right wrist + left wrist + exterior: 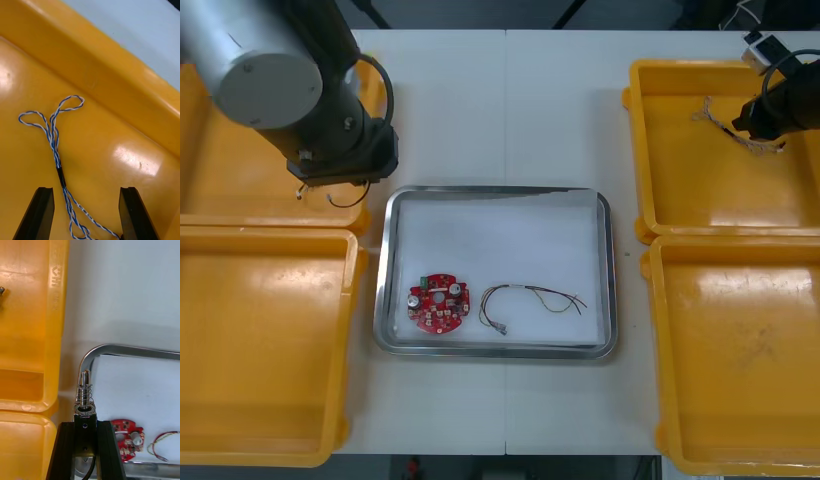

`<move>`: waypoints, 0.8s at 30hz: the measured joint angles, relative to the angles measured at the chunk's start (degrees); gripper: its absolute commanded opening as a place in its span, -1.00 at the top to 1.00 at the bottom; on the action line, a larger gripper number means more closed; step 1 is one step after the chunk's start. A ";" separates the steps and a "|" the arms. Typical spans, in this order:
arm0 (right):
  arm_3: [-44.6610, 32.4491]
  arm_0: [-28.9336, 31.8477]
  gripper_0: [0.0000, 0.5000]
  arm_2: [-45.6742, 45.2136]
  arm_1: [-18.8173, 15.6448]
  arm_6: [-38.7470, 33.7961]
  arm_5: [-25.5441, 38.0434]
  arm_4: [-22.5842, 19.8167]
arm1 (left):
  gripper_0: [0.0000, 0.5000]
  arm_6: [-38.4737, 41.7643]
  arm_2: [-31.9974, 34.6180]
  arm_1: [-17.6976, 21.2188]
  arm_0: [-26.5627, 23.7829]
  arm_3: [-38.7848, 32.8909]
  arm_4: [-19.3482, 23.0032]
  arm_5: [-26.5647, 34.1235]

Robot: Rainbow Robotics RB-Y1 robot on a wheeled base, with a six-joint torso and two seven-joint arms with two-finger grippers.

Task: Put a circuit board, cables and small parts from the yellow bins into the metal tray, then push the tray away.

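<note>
My view: I look steeply down on a light table (510, 110), with the metal tray (605, 260) at centre frame and yellow bins down both sides.

Tray contents: a round red circuit board (438, 303) lies in the lower left of the tray. A red and yellow cable (530, 297) lies just beside it, to the right. They are close together, but I cannot tell whether they touch.

Left gripper (85, 420): it sits in the upper left of the front view, over the gap between the upper-left bin (200, 200) and the tray's upper-left corner. Its fingers are clamped on a small metal part (84, 390), which stands up between them with a coil around it. The tray's rounded corner is just beyond the part.

Right gripper (87, 189): it sits in the upper right of the front view, low over the upper-right bin (650, 150). Its fingers stand apart and hold nothing.

Twisted blue and white cable (54, 138): it lies loose on that bin's floor, with its tail running between the spread fingers.

Done so far: by my reading, the board and one cable are in the tray.

Left to do: the small part has to be dropped into the tray. The blue and white cable has to be grasped and carried over. Then the tray has to be pushed away.
</note>
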 measured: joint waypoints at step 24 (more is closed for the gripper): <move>8.69 -0.61 -1.00 0.07 4.12 3.09 -7.48 -5.36 | 1.00 2.47 -10.63 -9.34 1.28 4.56 -8.69 -6.72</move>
